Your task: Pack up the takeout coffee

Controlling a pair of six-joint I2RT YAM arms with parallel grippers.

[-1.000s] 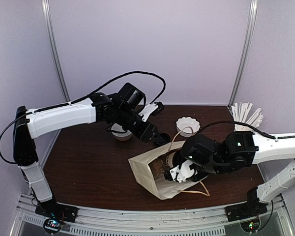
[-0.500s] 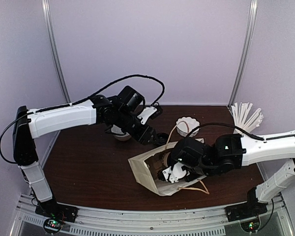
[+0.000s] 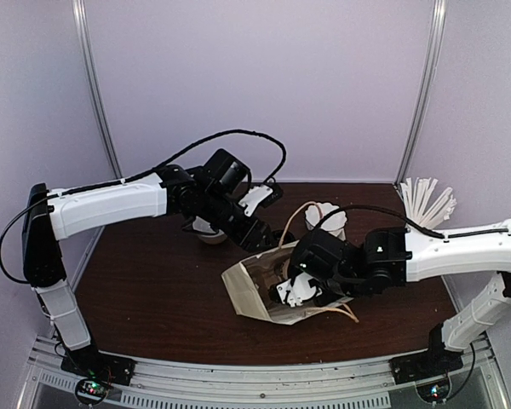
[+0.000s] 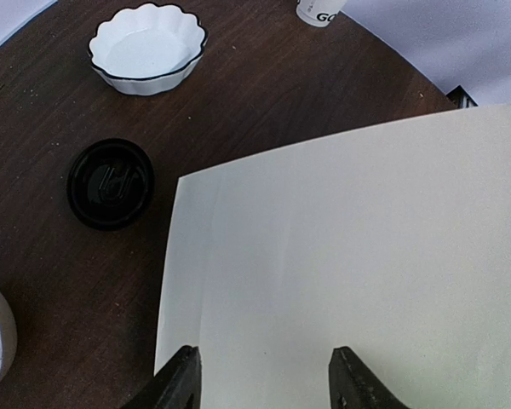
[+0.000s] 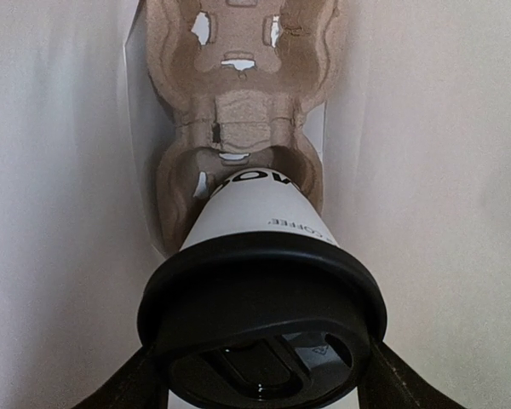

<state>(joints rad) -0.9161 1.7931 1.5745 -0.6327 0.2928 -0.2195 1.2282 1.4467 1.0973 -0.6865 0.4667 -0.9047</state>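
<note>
The dark wooden tabletop [image 3: 153, 290] is carrying a cream paper bag [image 4: 341, 256] lying on its side, while a scalloped white bowl [image 4: 147, 47] and a loose black lid [image 4: 111, 183] are sitting near it.

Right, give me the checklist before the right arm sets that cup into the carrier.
1. Lid seated on cup: ok, it sits evenly round the rim.
2. Right gripper holding: ok, fingers clamp the cup at lid height on both sides.
3. Bag walls clear of cup: ok, there is space on either side.
4. Cup aimed at carrier: ok, its base meets the near pocket. Whether it is fully seated: cannot tell.
5. Left gripper steadying bag: cannot tell. Its jaws stand apart over the bag's panel, and no contact shows.
</note>
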